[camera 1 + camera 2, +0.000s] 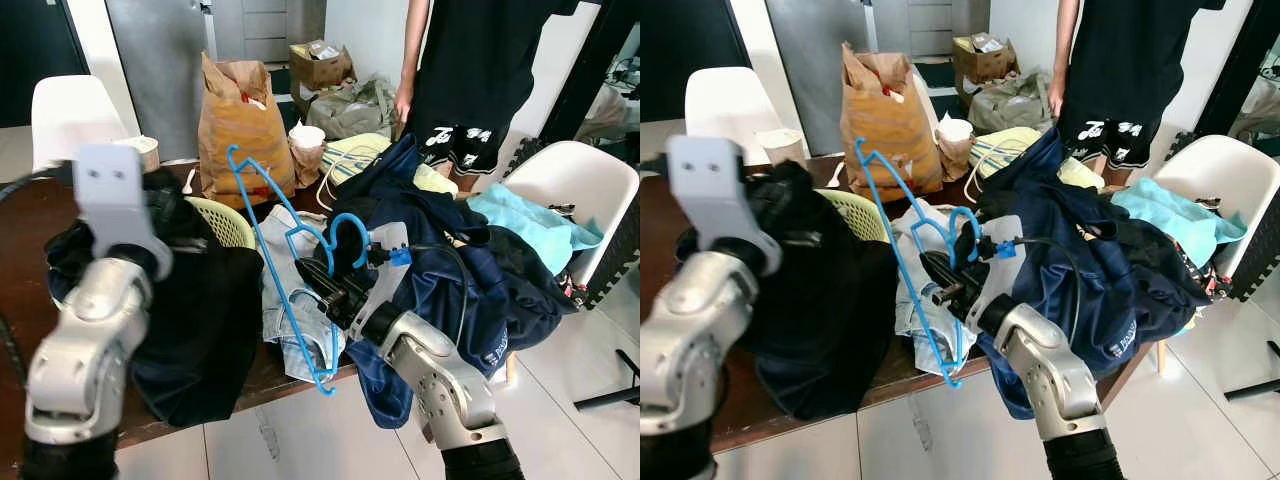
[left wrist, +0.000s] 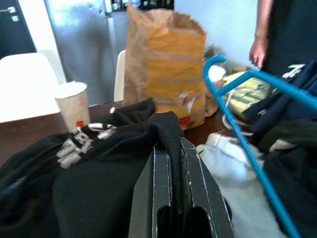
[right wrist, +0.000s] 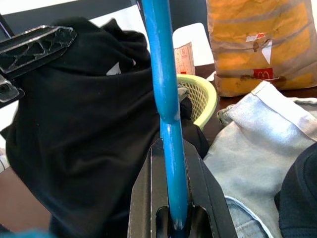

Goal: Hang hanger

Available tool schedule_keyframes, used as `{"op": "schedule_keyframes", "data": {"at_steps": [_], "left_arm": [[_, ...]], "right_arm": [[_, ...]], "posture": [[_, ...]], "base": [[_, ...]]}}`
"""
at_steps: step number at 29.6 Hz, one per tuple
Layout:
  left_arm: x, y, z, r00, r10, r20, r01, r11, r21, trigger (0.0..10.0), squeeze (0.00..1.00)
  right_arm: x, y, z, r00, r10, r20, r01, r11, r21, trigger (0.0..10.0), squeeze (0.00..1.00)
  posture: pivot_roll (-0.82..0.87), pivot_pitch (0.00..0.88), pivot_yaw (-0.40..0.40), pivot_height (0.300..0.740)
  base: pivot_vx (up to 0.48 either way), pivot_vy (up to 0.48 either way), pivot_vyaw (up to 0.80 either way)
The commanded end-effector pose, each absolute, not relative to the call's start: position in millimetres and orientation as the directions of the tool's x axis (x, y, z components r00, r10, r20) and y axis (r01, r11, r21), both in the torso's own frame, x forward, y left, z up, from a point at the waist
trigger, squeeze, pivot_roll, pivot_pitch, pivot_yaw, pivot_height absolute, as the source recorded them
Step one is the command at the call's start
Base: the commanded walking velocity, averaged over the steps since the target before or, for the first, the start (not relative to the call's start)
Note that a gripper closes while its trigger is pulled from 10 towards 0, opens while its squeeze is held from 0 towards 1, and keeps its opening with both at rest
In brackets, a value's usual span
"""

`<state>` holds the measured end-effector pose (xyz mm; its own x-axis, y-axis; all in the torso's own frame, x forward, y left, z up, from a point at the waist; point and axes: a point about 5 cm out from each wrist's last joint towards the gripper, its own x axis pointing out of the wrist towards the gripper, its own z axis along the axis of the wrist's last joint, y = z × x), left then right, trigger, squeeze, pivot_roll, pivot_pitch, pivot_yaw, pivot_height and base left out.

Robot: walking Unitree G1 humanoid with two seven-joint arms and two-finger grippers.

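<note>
- The blue hanger (image 1: pixel 283 262) stands tilted over the table's front edge, one bar pinched between the closed fingers of the right gripper (image 3: pixel 173 198), its hook (image 1: pixel 348 235) curling just above that claw.
- Left of the hanger, the left gripper (image 2: pixel 171 173) is raised and clamped on a fold of a black garment (image 1: pixel 195 320), which hangs below it over the dark wooden table (image 1: pixel 25 215).
- Just beyond the left claw: a pale green basket (image 1: pixel 225 220), a paper cup (image 2: pixel 73 105) and a brown paper bag (image 1: pixel 240 125).
- Between the two claws, under the hanger, lies a light grey garment (image 1: pixel 285 300).
- To the right of the right gripper, navy clothing (image 1: pixel 470 270) is heaped, with a teal cloth (image 1: pixel 535 225) on a white chair (image 1: pixel 590 185) past it.
- A person (image 1: pixel 480 70) in black stands beyond the pile.
</note>
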<state>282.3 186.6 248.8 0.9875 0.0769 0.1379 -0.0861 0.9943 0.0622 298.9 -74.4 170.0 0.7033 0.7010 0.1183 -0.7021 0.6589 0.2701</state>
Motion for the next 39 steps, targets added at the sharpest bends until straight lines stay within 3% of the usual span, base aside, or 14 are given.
{"op": "schedule_keyframes", "data": {"at_steps": [1, 4, 6, 8, 13, 17, 25, 31, 32, 34, 35, 36, 37, 39], "left_arm": [[277.7, 199.4, 252.5, 0.978, 0.144, 0.152, -0.159, 0.983, 0.089, 0.0, 0.00], [275.4, 211.7, 261.9, 0.959, 0.201, 0.197, -0.224, 0.969, 0.101, 0.0, 0.00], [261.3, 252.2, 295.8, 0.860, 0.374, 0.348, -0.447, 0.881, 0.157, 0.0, 0.00], [246.7, 274.3, 318.9, 0.774, 0.450, 0.444, -0.576, 0.792, 0.200, 0.0, 0.00], [241.0, 277.2, 329.3, 0.762, 0.427, 0.486, -0.598, 0.751, 0.279, 0.0, 0.00], [239.7, 254.8, 336.0, 0.780, 0.321, 0.538, -0.565, 0.732, 0.381, 0.0, 0.00], [234.1, 263.7, 342.0, 0.744, 0.355, 0.566, -0.622, 0.677, 0.393, 0.0, 0.00], [246.9, 251.3, 323.2, 0.821, 0.296, 0.488, -0.521, 0.738, 0.428, 0.0, 0.00], [260.7, 226.2, 300.6, 0.911, 0.165, 0.379, -0.341, 0.818, 0.463, 0.0, 0.00], [260.7, 226.2, 300.6, 0.911, 0.165, 0.379, -0.341, 0.818, 0.463, 0.0, 0.00], [269.2, 196.9, 277.5, 0.966, -0.003, 0.260, -0.134, 0.851, 0.507, 0.0, 0.00], [269.2, 196.9, 277.5, 0.966, -0.003, 0.260, -0.134, 0.851, 0.507, 0.0, 0.00], [271.6, 174.1, 257.2, 0.977, -0.148, 0.154, 0.043, 0.844, 0.535, 0.0, 0.00], [271.6, 174.1, 257.2, 0.977, -0.148, 0.154, 0.043, 0.844, 0.535, 0.0, 0.00]], "right_arm": [[300.7, -74.5, 170.2, 0.704, 0.700, 0.116, -0.699, 0.657, 0.282, 10.0, 0.00], [301.0, -74.3, 170.1, 0.704, 0.701, 0.115, -0.700, 0.656, 0.282, 10.0, 0.00], [302.1, -73.6, 169.7, 0.703, 0.702, 0.114, -0.700, 0.655, 0.284, 10.0, 0.00], [302.8, -73.2, 169.3, 0.702, 0.703, 0.113, -0.701, 0.654, 0.285, 10.0, 0.00], [303.3, -72.7, 169.2, 0.702, 0.703, 0.113, -0.701, 0.653, 0.286, 10.0, 0.00], [303.7, -72.1, 168.7, 0.701, 0.705, 0.113, -0.702, 0.652, 0.288, 10.0, 0.00], [304.4, -71.9, 167.9, 0.701, 0.704, 0.114, -0.700, 0.651, 0.293, 10.0, 0.00], [305.2, -71.9, 167.7, 0.703, 0.702, 0.113, -0.698, 0.651, 0.297, 10.0, 0.00], [305.4, -72.0, 167.6, 0.704, 0.701, 0.112, -0.697, 0.652, 0.298, 10.0, 0.00], [305.4, -72.0, 167.6, 0.704, 0.701, 0.112, -0.697, 0.652, 0.298, 10.0, 0.00], [305.3, -72.0, 167.3, 0.706, 0.700, 0.110, -0.695, 0.653, 0.300, 10.0, 0.00], [305.3, -72.0, 167.3, 0.706, 0.700, 0.110, -0.695, 0.653, 0.300, 10.0, 0.00], [305.3, -72.0, 166.9, 0.707, 0.699, 0.109, -0.694, 0.654, 0.302, 10.0, 0.00], [305.3, -72.0, 166.9, 0.707, 0.699, 0.109, -0.694, 0.654, 0.302, 10.0, 0.00]], "posture": [[0.02, 0.000, -0.047, 0.740], [0.03, 0.000, -0.049, 0.740], [0.03, 0.000, -0.047, 0.740], [0.03, 0.000, -0.045, 0.740], [0.03, 0.000, -0.045, 0.740], [0.03, 0.000, -0.044, 0.740], [0.04, 0.000, -0.040, 0.740], [0.03, 0.000, -0.036, 0.740], [0.03, 0.000, -0.034, 0.740], [0.03, 0.000, -0.034, 0.740], [0.03, 0.000, -0.032, 0.740], [0.03, 0.000, -0.032, 0.740], [0.03, 0.000, -0.030, 0.740], [0.03, 0.000, -0.030, 0.740]], "base": [[0.000, 0.000, 0.00], [0.000, 0.000, 0.00], [0.000, 0.000, 0.00], [0.000, 0.000, 0.00], [0.000, 0.000, 0.00], [0.000, 0.000, 0.00], [0.000, 0.000, 0.00], [0.000, 0.000, 0.00], [0.000, 0.000, 0.00], [0.000, 0.000, 0.00], [0.000, 0.000, 0.00], [0.000, 0.000, 0.00], [0.000, 0.000, 0.00], [0.000, 0.000, 0.00]]}}
